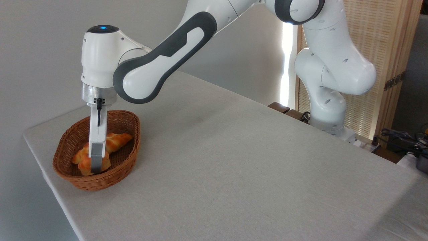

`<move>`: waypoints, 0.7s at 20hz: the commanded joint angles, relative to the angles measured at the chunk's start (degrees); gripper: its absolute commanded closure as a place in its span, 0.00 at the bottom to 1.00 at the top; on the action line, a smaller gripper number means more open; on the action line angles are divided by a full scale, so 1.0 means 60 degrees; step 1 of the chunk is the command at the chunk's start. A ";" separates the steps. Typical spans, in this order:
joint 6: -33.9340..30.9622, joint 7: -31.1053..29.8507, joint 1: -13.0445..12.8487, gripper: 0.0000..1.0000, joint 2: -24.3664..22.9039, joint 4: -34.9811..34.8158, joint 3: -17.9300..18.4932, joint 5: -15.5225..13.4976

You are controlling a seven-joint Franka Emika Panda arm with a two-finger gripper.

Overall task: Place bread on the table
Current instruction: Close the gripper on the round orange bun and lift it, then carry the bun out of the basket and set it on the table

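Down in the wicker basket [128,154] on the desk [234,167], the claw [96,169] meets the bread [85,164]; its grip cannot be told.

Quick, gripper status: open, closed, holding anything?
Gripper: down inside the wicker basket, at the small bun. Seen edge-on, one finger hides the other, so open, closed or gripping cannot be told.

bread [85,164] half behind hand [96,166], grip unclear
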 commanded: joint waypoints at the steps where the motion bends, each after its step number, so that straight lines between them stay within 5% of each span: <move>1: 0.0225 -0.0052 0.0072 0.58 -0.0027 -0.0052 -0.0061 0.0161; 7: 0.0210 -0.0387 0.0131 0.61 -0.0187 0.0022 -0.0090 -0.0043; 14: -0.0241 -0.1166 0.0465 0.60 -0.1401 0.0139 0.0027 -0.2342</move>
